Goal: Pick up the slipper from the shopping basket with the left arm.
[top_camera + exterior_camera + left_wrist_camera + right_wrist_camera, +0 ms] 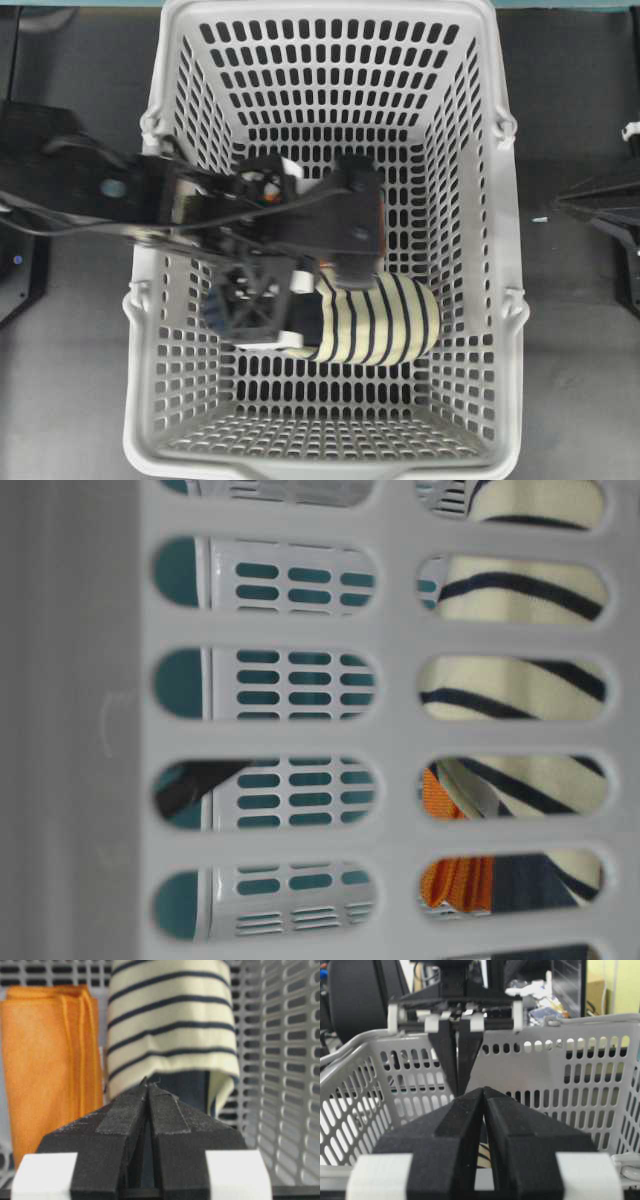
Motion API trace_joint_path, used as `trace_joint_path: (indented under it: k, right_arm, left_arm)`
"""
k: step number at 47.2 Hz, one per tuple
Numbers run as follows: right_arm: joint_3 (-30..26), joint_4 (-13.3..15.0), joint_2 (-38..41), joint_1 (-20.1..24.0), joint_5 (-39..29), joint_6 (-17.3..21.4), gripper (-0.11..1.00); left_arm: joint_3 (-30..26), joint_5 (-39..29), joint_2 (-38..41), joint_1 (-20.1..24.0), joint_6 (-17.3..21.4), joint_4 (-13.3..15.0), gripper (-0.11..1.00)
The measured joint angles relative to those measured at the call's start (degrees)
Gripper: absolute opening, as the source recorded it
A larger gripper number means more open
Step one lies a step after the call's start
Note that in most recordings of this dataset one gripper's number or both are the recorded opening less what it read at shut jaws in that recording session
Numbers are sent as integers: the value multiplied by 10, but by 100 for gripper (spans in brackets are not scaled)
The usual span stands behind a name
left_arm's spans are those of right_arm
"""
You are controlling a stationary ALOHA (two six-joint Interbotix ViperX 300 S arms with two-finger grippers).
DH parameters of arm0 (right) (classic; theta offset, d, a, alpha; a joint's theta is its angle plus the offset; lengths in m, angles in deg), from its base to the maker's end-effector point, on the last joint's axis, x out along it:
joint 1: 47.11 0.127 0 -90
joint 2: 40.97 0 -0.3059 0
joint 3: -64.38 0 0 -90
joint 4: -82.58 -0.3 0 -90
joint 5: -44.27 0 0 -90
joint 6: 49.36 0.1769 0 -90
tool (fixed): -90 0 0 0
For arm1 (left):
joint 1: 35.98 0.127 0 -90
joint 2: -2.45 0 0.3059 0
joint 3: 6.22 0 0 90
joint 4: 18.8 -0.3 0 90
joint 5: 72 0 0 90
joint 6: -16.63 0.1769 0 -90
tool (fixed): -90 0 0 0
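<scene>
Left tool (148,1091) is down inside the shopping basket (505,250), its tips pressed together and holding nothing, aimed at the slipper (172,1025) lying beside an orange cloth (50,1055); right tool (484,1097) waits outside, tips likewise together.

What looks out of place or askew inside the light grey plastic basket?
Nothing looks spilled or damaged. The cream, navy-striped fabric slipper seems tilted up: its stripes span several slot rows in the table-level view, beside the folded orange cloth.
</scene>
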Motion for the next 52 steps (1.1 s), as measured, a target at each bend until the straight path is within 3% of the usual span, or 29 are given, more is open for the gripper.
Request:
trace_joint_path:
  k: [4,13,16,31,52]
  right_arm:
    - [0,0,0,0,-2,0,-1]
    - [4,0,0,7,-2,0,-1]
    - [6,0,0,9,-3,0,-1]
    - [8,0,0,19,-12,0,-1]
    - [11,0,0,26,-19,0,-1]
  left_arm:
    - [-20,-5,25,-2,-1,0,21]
    - [-47,-9,62,-10,-1,0,78]
    - [-54,-10,76,-14,3,0,89]
    - [-73,-11,129,-33,-1,0,91]
    - [-26,0,151,-25,4,0,90]
